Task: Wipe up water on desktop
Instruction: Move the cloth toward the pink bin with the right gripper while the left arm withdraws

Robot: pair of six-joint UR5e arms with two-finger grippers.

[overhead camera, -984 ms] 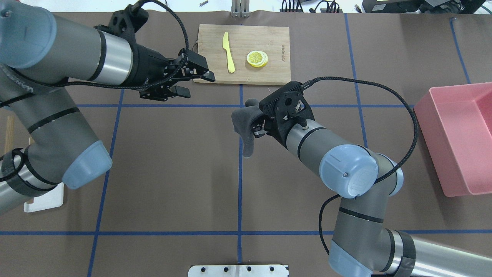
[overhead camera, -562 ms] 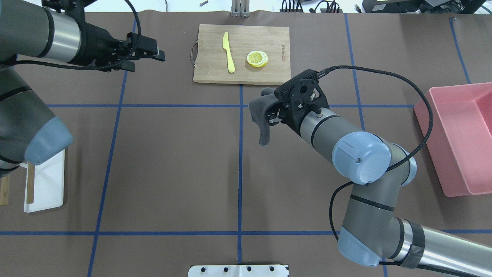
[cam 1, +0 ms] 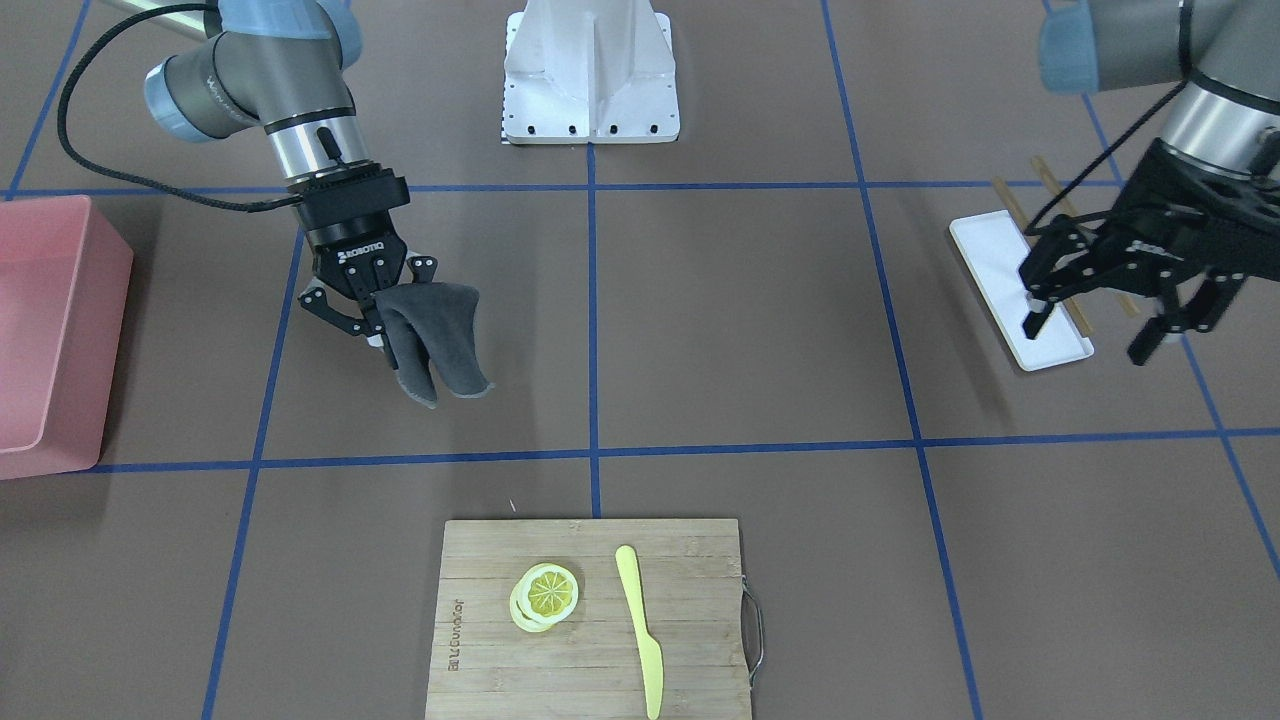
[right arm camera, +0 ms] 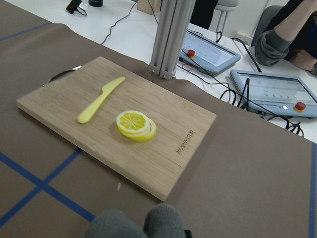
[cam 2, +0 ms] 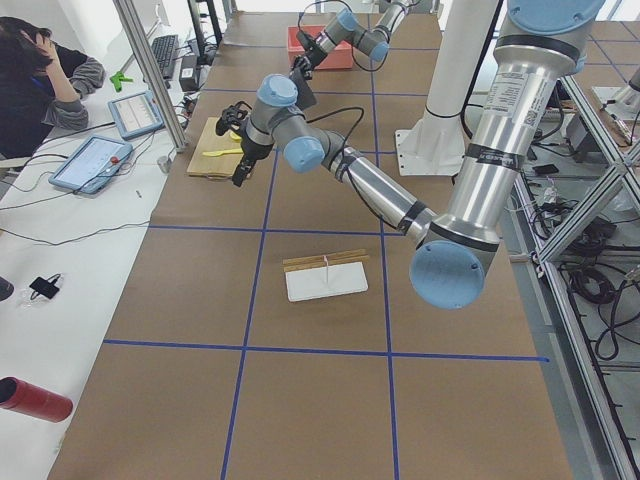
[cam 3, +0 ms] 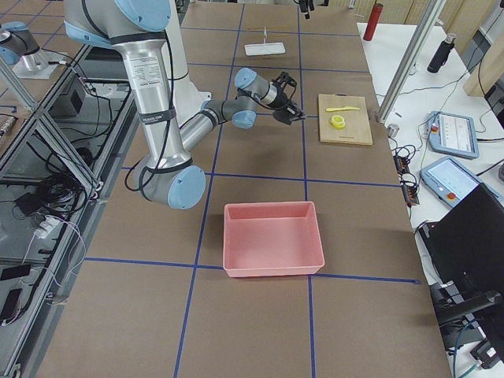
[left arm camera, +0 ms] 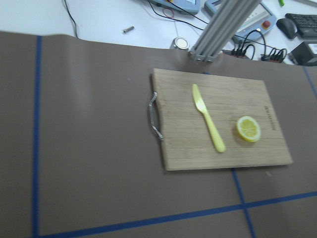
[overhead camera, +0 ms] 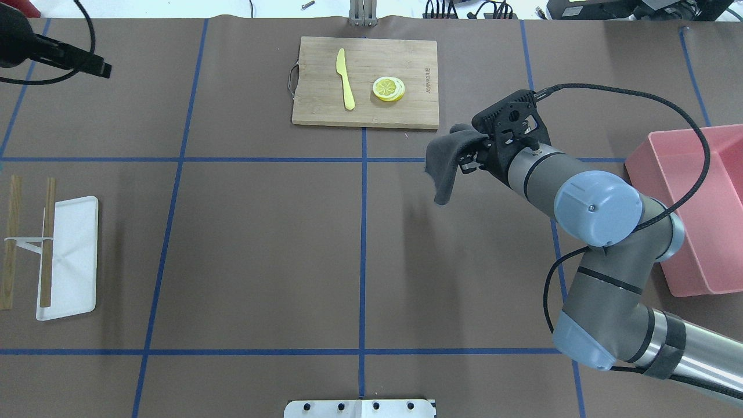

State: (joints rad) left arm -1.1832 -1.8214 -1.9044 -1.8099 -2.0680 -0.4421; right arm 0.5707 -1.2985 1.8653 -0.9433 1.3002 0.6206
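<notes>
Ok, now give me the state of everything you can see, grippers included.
Right gripper: shut on the cloth.
Left gripper: open, empty.
Cloth: bunched, hanging above the desktop.
Desktop: no water visible.
Board: flat, holding knife and lemon slices.
Knife: lying flat.
Lemon slices: stacked.
Bin: empty.
Tray: flat, two chopsticks across it.

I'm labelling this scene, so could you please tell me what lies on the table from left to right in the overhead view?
white tray → yellow knife → lemon slices → grey cloth, held up off the table by the right arm → pink tub
</notes>
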